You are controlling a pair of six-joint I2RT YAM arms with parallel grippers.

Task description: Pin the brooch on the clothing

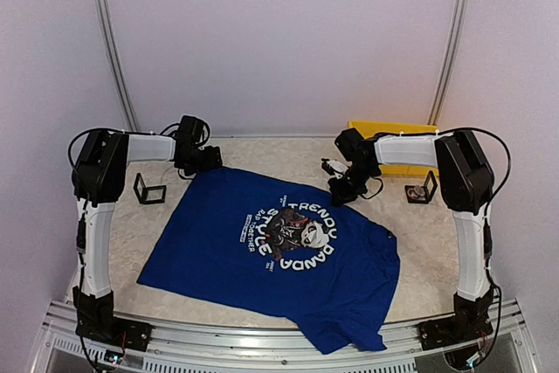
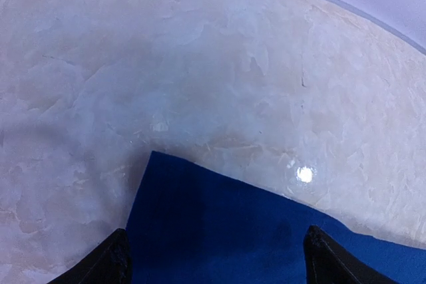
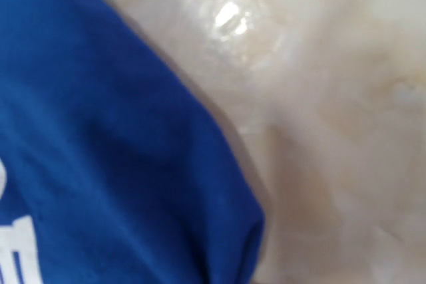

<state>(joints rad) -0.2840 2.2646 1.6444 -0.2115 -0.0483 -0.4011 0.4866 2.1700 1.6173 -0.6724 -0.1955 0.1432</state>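
Shirt (image 1: 271, 251): blue, printed, spread flat at the centre of the table (image 1: 419, 251). Likely light, soft and limp, apt to bunch or slide on the glossy top; best pinched at an edge or corner and kept taut for pinning. Brooch: not made out. Left gripper (image 2: 216, 231): jaws wide, empty, above the shirt's 11 o'clock corner. Right gripper (image 1: 341, 185): closed, at the 1 o'clock edge; contents cannot be told. Black frames at 10 o'clock (image 1: 148, 189) and 2 o'clock (image 1: 421, 191); yellow tray (image 1: 389, 131) beyond, 1 o'clock. Only the arms crowd the far edge.

Right wrist view blurred; T-shirt (image 3: 100, 131) cropped; left fingers (image 2: 100, 263) cut by bottom edge.
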